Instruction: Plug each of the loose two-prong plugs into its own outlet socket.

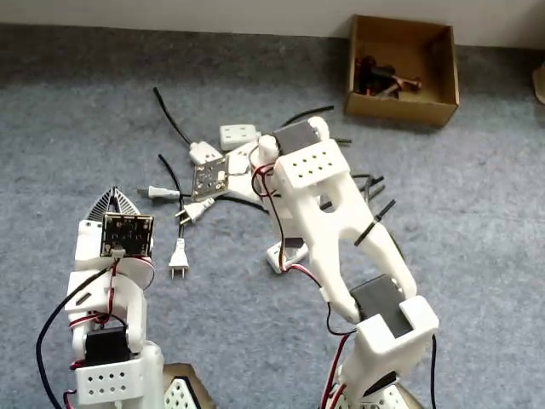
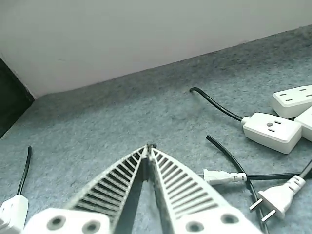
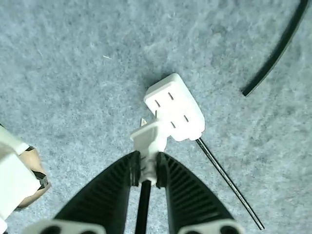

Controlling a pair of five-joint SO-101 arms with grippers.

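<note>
Currently the right gripper (image 3: pixel 147 158) has its black jaws set narrow and clamped on a white 2-prong plug (image 3: pixel 148 139), with the cord running back between them. The outlet block (image 3: pixel 175 107) lies straight ahead of the jaw tips, touching or just beside the plug's nose. 1 prong (image 3: pixel 143 122) shows bare past the block's edge, so I judge the plug not seated.

The plug's long axis runs in line with the jaws. The block's long axis is skewed to it, and 2 slot pairs show on its face. The next move turns on this. The prongs probably need a sideways shift onto 1 slot pair, then squaring up before any push. The block is loose and may slide when pushed.

The left gripper (image 2: pixel 148 146) has its jaws pressed together on nothing and hovers at the near left of the scene. Right of it lie 2 loose plugs (image 2: pixel 278 197), close together with their cords crossing. A third plug (image 1: pixel 178 256) lies nearer. Spare outlet blocks (image 1: pixel 238 135) sit farther off. The left arm is the nearer one to the loose plugs.

The surface is grey carpet (image 1: pixel 477 213), soft and low-grip for a sliding block. A pale wall (image 2: pixel 122 39) runs along the far edge. A cardboard box (image 1: pixel 400 60) with small parts in it sits far right.
</note>
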